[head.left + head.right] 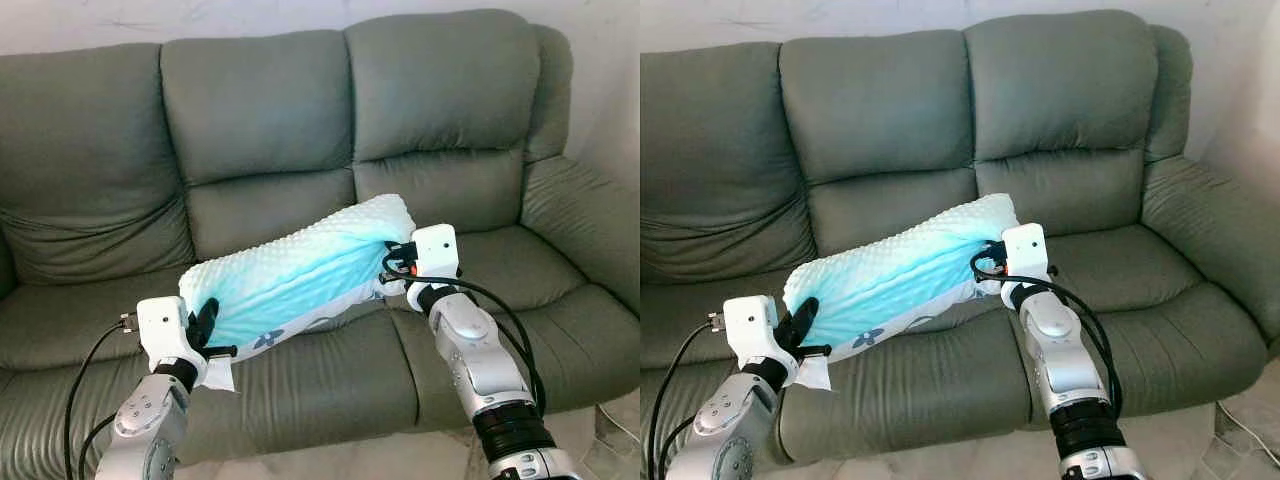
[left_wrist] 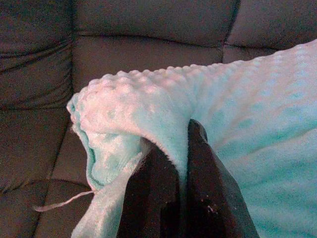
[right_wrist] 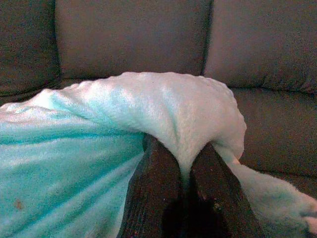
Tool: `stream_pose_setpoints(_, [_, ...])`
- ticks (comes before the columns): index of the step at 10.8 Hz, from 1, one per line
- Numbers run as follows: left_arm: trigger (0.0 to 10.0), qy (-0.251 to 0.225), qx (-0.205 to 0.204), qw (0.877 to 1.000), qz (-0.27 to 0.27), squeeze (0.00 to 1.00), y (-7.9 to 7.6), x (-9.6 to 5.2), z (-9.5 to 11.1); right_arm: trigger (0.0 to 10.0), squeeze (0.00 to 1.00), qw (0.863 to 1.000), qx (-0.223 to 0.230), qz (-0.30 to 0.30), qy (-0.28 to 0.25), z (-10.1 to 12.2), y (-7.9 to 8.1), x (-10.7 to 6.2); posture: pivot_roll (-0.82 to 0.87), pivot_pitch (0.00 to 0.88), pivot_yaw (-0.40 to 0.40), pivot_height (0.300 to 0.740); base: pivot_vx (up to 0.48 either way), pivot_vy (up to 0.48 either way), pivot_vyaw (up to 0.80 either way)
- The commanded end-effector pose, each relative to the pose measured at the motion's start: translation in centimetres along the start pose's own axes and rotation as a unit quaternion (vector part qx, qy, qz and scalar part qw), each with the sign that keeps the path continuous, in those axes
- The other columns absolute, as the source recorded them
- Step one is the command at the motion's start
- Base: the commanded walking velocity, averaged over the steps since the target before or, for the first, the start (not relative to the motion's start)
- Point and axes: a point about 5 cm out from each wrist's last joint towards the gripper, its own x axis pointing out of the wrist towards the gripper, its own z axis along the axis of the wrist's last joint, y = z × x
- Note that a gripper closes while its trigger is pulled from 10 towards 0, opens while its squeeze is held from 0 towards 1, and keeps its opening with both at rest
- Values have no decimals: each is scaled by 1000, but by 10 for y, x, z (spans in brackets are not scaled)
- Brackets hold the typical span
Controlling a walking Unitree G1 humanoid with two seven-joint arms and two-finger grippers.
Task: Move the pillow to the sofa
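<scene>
While both arms reach forward over the seat, the scene reads as follows.

Left fingers (image 2: 153, 193): pressed together with a fold of the turquoise fabric pinched between them, at the pillow's left end.
Right fingers (image 3: 156, 191): likewise clamped on a bunched fold at the pillow's right end.
Left gripper (image 1: 205, 322): above the front of the left seat cushion.
Right gripper (image 1: 392, 262): about level with the left, above the seam between the middle and right seats.
Pillow (image 1: 295, 275): long, dimpled, turquoise with a white printed underside; slung between the two grippers and angled, its right end farther away. It hangs across the middle seat; whether its underside touches the cushion I cannot tell.
Sofa (image 1: 270, 120): grey-green, three seats, directly ahead against a pale wall (image 1: 80, 20).
Cables (image 1: 85, 375): black, looping from each wrist.
Floor (image 1: 610, 450): light tile at the lower right corner.
</scene>
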Motion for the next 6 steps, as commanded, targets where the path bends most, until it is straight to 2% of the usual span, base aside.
stream_pose_setpoints(1, [10000,-5,12,1000,9,0,5,0,4,10000,0,1000,-2,-3,-19,10,-2,3,-221,0,72,740,0,0,0])
stream_pose_setpoints(4, [10000,0,14,1000,10,0,6,0,3,10000,0,1000,-1,-4,-18,9,-1,2,-220,0,76,740,0,0,0])
stream_pose_setpoints(6, [10000,22,26,999,18,0,8,0,-5,10000,0,1000,14,-2,0,2,-2,1,-220,0,75,740,0,0,0])
